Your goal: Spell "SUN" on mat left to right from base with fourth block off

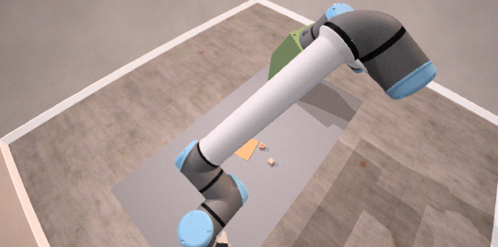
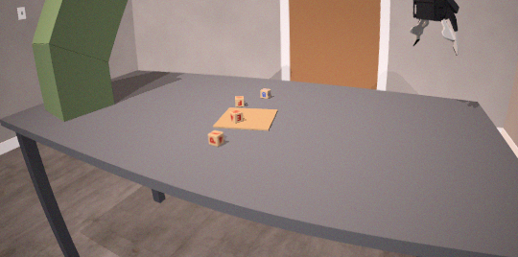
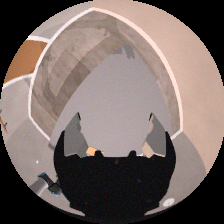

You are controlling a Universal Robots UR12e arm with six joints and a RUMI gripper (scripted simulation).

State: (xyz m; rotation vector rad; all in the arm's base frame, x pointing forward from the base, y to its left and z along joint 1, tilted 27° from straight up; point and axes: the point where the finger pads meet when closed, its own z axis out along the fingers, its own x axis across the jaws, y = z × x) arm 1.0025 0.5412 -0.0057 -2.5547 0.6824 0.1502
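Observation:
The orange mat (image 2: 247, 119) lies in the middle of the grey table. One block (image 2: 236, 116) with red print sits on the mat's left part. A second red-printed block (image 2: 216, 138) stands off the mat in front of it. A third (image 2: 239, 101) stands just behind the mat, and a blue-printed one (image 2: 265, 93) stands farther back. The letters are too small to read. My gripper (image 2: 434, 37) hangs open and empty, high above the table's far right. In the wrist view its fingers frame bare table. In the top view the mat (image 1: 246, 149) and two blocks (image 1: 262, 146) (image 1: 271, 161) show beside the arm.
A tall green box (image 2: 77, 47) stands at the table's left end, and it also shows behind the arm in the top view (image 1: 286, 54). A shelf and an orange door panel are on the back wall. The table's edges are far from the blocks.

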